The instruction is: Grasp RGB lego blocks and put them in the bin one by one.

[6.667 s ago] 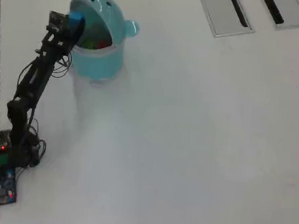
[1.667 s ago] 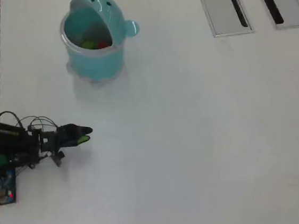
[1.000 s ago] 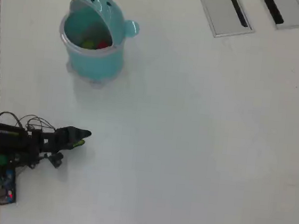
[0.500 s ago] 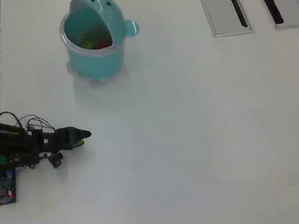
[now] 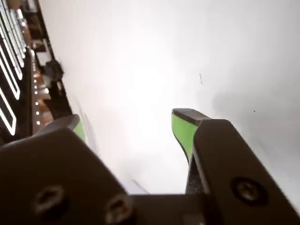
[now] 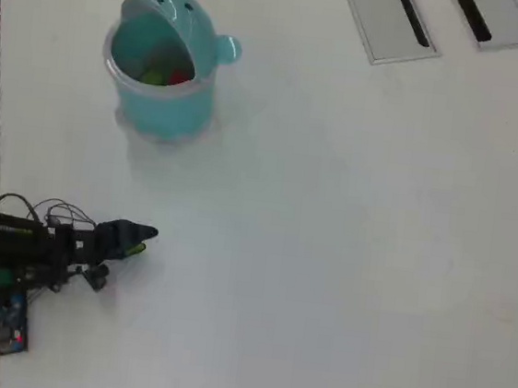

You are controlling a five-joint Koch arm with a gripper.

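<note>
Resting low over the surface, our claw gapes empty; blocks sit in the bin, apparently finished.

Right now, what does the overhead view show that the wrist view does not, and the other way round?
Only the overhead view shows the teal round plastic bin with red and yellow-green blocks visible inside, the two grey slotted panels at the top edge, and the whole black arm lying low at the left. Only the wrist view shows the gap between the green-padded fingers, with nothing in it, and dark shelving past the table edge. Both show the gripper and bare white table.
</note>
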